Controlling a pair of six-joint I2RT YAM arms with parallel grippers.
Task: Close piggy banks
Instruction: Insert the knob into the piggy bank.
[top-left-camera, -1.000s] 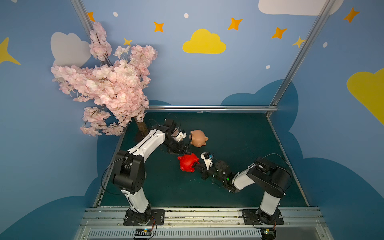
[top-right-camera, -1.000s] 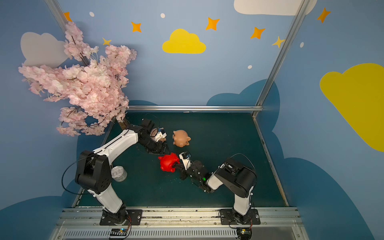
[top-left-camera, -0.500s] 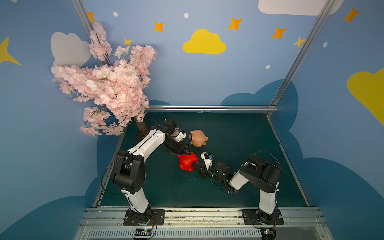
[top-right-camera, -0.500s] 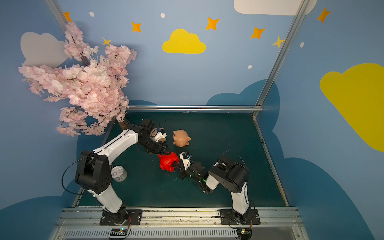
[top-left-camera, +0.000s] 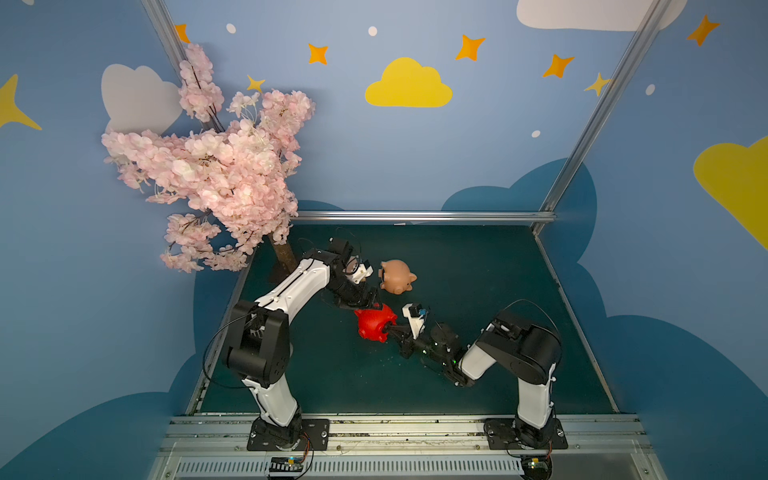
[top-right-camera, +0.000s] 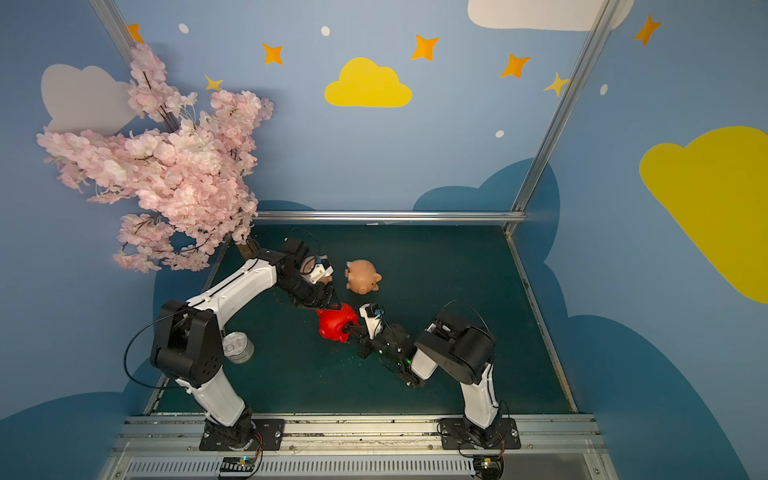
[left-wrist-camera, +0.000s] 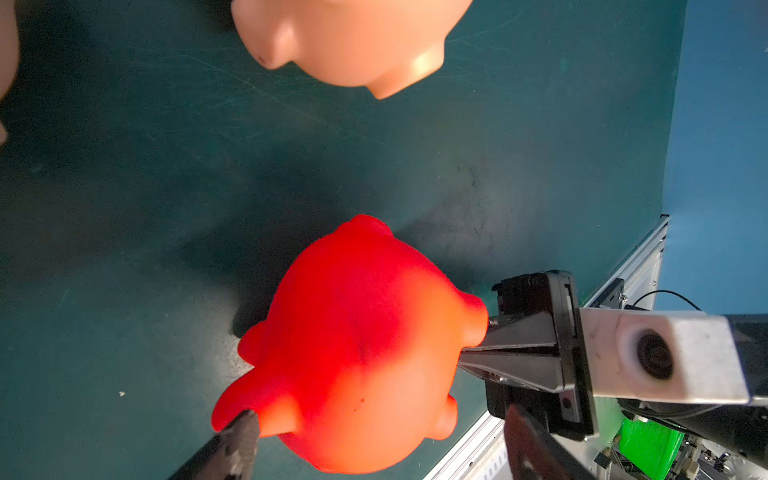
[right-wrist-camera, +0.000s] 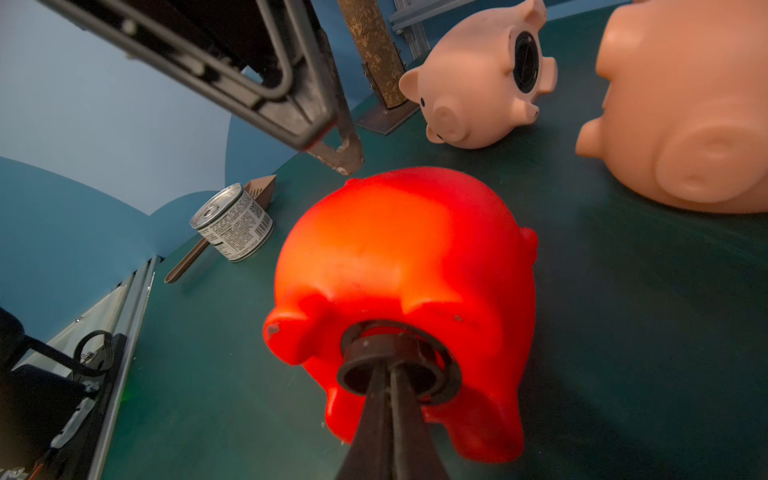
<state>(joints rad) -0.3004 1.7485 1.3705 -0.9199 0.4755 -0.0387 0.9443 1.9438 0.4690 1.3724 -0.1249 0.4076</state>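
The red piggy bank (top-left-camera: 372, 325) (top-right-camera: 333, 325) lies on its side mid-table. My right gripper (right-wrist-camera: 390, 368) is shut on a dark round plug (right-wrist-camera: 440, 374), which sits at the belly hole of the red piggy bank (right-wrist-camera: 407, 270). My left gripper (left-wrist-camera: 380, 430) is open and straddles the red piggy bank (left-wrist-camera: 357, 345) from above; one fingertip (left-wrist-camera: 243, 428) touches an ear, the other stands clear. A peach piggy bank (top-left-camera: 397, 276) (right-wrist-camera: 698, 104) lies just behind. A second peach piggy bank (right-wrist-camera: 478, 83) lies on its side with a dark plug in its belly.
A small tin can (right-wrist-camera: 232, 224) (top-right-camera: 237, 347) and a brown scoop (right-wrist-camera: 262, 191) lie near the left rail. The blossom tree (top-left-camera: 216, 174) stands at the back left corner on its trunk (right-wrist-camera: 374, 54). Blue walls close in the green table (top-left-camera: 478, 270).
The right arm's elbow swung a little left and back while its gripper stayed at the red piggy bank. The left jaws narrowed slightly. The red piggy bank has shifted slightly back; the peach ones have not moved.
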